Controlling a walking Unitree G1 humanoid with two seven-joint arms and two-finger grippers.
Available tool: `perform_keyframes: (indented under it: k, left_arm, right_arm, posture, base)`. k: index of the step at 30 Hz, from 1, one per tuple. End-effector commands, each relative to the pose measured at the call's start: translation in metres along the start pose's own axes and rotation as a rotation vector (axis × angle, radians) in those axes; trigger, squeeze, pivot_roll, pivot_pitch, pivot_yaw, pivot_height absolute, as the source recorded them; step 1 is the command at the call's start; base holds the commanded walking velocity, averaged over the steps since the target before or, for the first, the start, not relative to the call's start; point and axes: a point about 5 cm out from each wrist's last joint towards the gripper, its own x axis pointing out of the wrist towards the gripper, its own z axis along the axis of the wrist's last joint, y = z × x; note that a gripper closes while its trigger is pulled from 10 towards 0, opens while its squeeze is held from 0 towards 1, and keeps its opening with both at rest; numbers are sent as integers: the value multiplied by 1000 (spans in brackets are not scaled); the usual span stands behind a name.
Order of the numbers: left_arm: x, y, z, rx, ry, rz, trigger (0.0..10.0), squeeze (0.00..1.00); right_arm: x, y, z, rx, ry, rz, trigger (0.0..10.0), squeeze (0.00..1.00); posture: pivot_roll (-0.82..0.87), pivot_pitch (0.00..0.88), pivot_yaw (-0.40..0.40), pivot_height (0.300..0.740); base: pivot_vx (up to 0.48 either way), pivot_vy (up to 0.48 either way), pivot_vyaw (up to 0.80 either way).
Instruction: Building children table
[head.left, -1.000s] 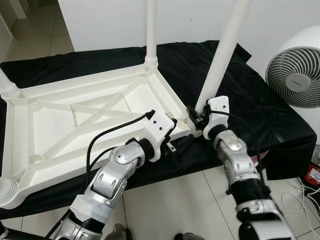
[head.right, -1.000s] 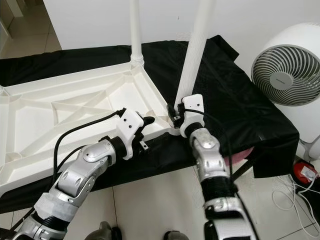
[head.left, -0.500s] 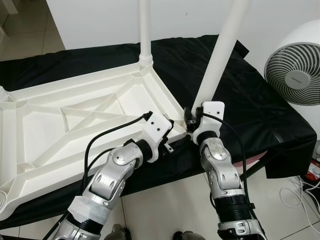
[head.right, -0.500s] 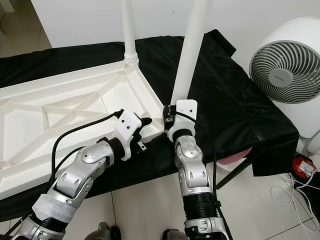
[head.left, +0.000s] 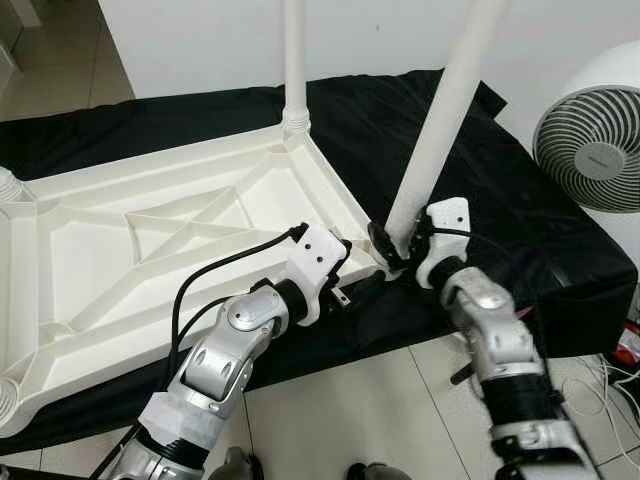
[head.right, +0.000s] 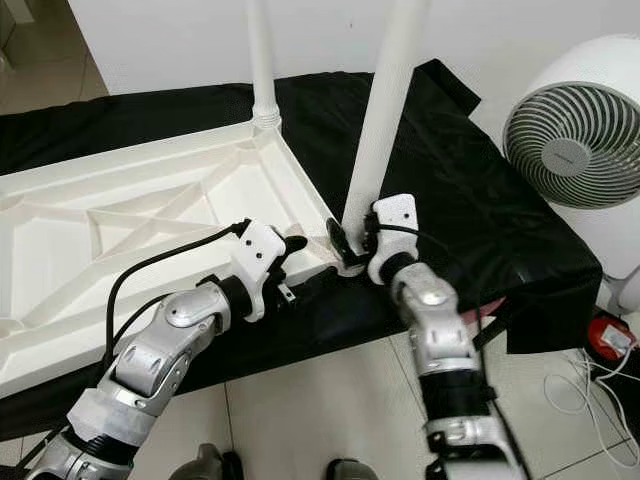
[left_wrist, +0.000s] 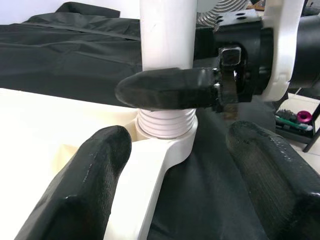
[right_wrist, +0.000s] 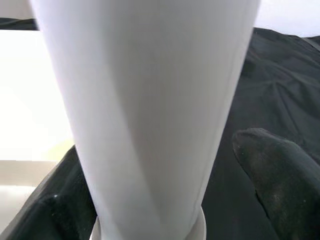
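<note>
White plastic tabletop (head.left: 150, 240) lies upside down on a black cloth (head.left: 520, 200). At its near corner, about 4 o'clock, a white leg (head.left: 440, 120) stands upright in its threaded socket (left_wrist: 165, 125). The right gripper (head.left: 395, 245) is open around the leg's base. The left gripper (left_wrist: 170, 165), fingers spread, brackets the corner. Likely step: screwing this leg home; next, twist.
</note>
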Motion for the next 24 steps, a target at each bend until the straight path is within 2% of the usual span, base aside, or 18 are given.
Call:
perform_keyframes:
  k: [1,8,12,17,18,19,20,21,24]
  left_arm:
    - [-1,-2,1,2,1,-13,10000,0]
    - [0,-1,2,1,-2,-14,10000,0]
    - [1,-1,3,1,-3,-15,10000,0]
    - [3,-1,4,4,-6,-25,10000,0]
    - [3,-1,5,5,-6,-27,10000,0]
    - [3,-2,5,5,-6,-28,10000,0]
    - [3,-2,5,5,-6,-28,10000,0]
    - [3,-2,5,6,-5,-29,10000,0]
    - [2,-2,5,6,-4,-30,10000,0]
  right_arm:
    - [0,-2,-4,11,14,50,10000,0]
    - [15,-7,-8,-79,46,306,10000,0]
    - [18,-8,-6,-88,48,328,10000,0]
    - [30,-10,-3,-150,85,400,10000,0]
    - [30,-11,-4,-156,89,406,2157,0]
    - [30,-12,-4,-161,92,414,824,0]
    - [30,-12,-4,-161,92,414,824,0]
    - [30,-13,-5,-168,97,420,0,0]
    - [30,-16,-7,-169,101,442,0,0]
  posture:
    - [-71,109,6,740]
    - [-71,100,13,740]
    - [-69,91,15,740]
    - [-65,82,16,740]
    - [-61,72,18,740]
    - [-59,73,17,740]
    - [-59,73,17,740]
    - [-59,73,17,740]
    - [-59,71,16,740]
  base:
    - [0,0,0]
    - [0,0,0]
    - [0,0,0]
    - [0,0,0]
    - [0,0,0]
    - [0,0,0]
    - [0,0,0]
    - [0,0,0]
    - [0,0,0]
